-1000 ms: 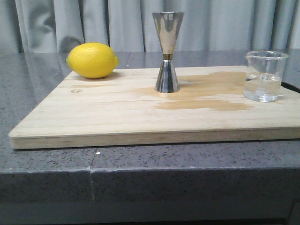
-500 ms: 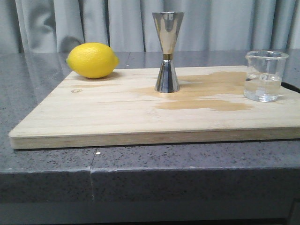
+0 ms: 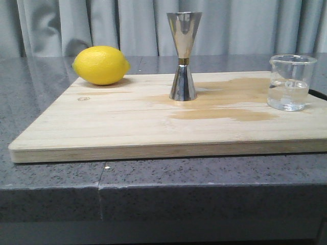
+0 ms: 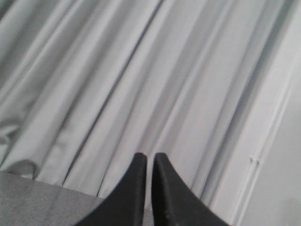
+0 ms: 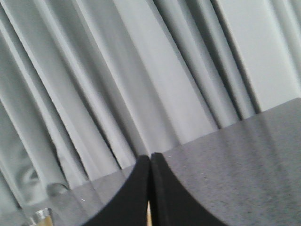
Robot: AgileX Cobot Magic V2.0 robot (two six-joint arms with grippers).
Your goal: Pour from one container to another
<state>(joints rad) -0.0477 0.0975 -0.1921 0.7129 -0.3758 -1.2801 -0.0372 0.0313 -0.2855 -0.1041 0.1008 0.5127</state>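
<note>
Small clear glass beaker [image 3: 290, 82] with pour lip and faint white markings stands upright at the far right of the pale wooden cutting board [image 3: 102, 127], holding clear liquid to somewhat under half its height. Tall shiny steel hourglass jigger [image 3: 183, 56] with a thin gold band at the waist stands upright near the board's centre, well apart from the beaker, to its left; its inside cannot be seen from the front view, so whether it holds anything cannot be told. A darker damp-looking stain [image 3: 225, 102] spreads over the wood between the two vessels, reaching the jigger's foot. Yellow lemon [image 3: 100, 65] rests at the far left corner of the board, not part of the job. The board lies on a dark grey speckled worktop [image 3: 51, 194], grey pleated curtain [image 3: 76, 25] behind. Neither arm shows in the front view. Left claw [image 4: 148, 162]: black fingers almost together with a thin slit between, nothing held, aimed at the curtain. Right claw [image 5: 150, 162]: fingers pressed together, empty, aimed at curtain and the worktop's far edge. Judgement: task at its start; beaker ungrasped, no pour in progress. Left to do: approach, open, grip beaker, carry it to the jigger, tilt lip over its mouth.
</note>
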